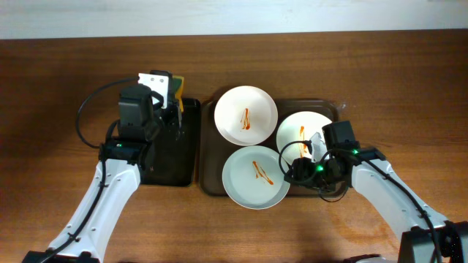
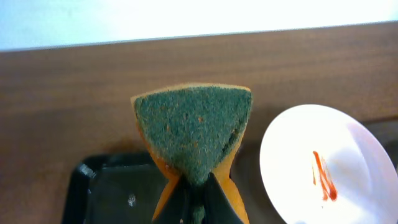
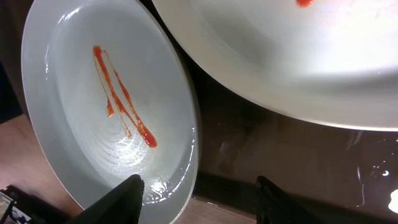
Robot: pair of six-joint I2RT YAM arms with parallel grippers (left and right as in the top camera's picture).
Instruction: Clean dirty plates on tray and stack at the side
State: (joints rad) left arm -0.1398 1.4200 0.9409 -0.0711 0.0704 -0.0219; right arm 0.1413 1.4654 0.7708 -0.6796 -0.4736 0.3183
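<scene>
Three white plates lie on the dark-brown tray (image 1: 208, 183), each with an orange-red sauce streak: one at the back left (image 1: 246, 115), one at the front (image 1: 254, 177), one at the right (image 1: 301, 128). My left gripper (image 1: 172, 95) is shut on a green and orange sponge (image 2: 194, 127), held above the far end of the black tray (image 1: 172, 157). My right gripper (image 1: 290, 164) is open, low at the front plate's right rim (image 3: 112, 106), one finger over the plate and the other over the tray. The right plate (image 3: 292, 56) shows above it.
The narrow black tray sits left of the dark-brown tray. Brown wood-grain tabletop (image 1: 58, 88) lies on all sides. A white wall strip runs along the table's far edge (image 1: 234, 14).
</scene>
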